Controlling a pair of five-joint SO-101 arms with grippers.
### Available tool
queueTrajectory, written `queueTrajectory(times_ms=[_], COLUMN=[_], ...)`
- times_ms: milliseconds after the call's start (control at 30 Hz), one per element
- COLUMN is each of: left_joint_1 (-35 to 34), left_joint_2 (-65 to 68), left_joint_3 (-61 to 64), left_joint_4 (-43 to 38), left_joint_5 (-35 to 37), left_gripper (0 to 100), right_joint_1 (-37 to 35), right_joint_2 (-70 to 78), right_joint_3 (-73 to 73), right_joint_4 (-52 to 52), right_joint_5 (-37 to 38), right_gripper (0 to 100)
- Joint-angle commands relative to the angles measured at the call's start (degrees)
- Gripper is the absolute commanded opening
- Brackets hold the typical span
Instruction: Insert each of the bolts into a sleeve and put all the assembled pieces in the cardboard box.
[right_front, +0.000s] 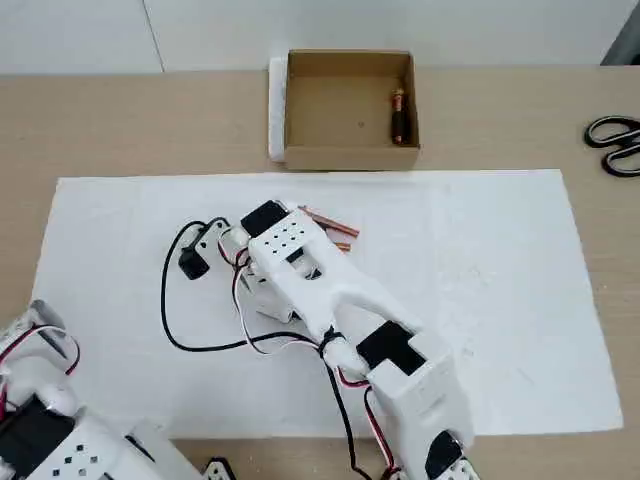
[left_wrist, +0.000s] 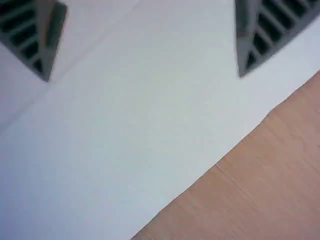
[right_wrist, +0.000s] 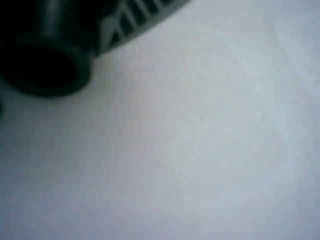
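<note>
The cardboard box (right_front: 350, 108) stands at the table's far side, with one assembled copper-and-dark piece (right_front: 398, 115) lying along its right wall. A few copper rods (right_front: 328, 222) lie on the white paper (right_front: 480, 290), partly under my right arm. My right gripper (right_front: 222, 243) sits low over the paper just left of them. In the right wrist view a dark tube end (right_wrist: 45, 67) lies against that gripper's ribbed edge (right_wrist: 135, 17), very close to the paper. My left gripper (left_wrist: 145, 42) hangs open over the paper's near edge with nothing between its fingers, at the table's near left corner (right_front: 40, 420).
Black scissors (right_front: 615, 143) lie at the far right edge of the wooden table (right_front: 120, 120). A white strip (right_front: 277, 110) leans against the box's left wall. A loop of black cable (right_front: 165, 300) trails on the paper left of my right arm.
</note>
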Motion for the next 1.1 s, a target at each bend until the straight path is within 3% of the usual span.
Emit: queueTrajectory(times_ms=[0,767,1067], left_joint_1=[0.18,0.26,0.26], left_joint_2=[-0.44,-0.44,-0.44], left_joint_3=[-0.13,-0.13,-0.13], left_joint_4=[-1.14,-1.05,-1.05], left_joint_5=[0.26,0.26,0.26], left_gripper=[23,23,23], right_joint_1=[0.31,1.01,10.77], right_joint_2=[0.13,-14.20,-22.20], right_joint_3=[0.35,-8.18,-8.18], right_joint_4=[0.04,11.56,11.03], right_joint_5=[-0.62,-5.71,-12.13], right_gripper=[0.6,0.4,0.4])
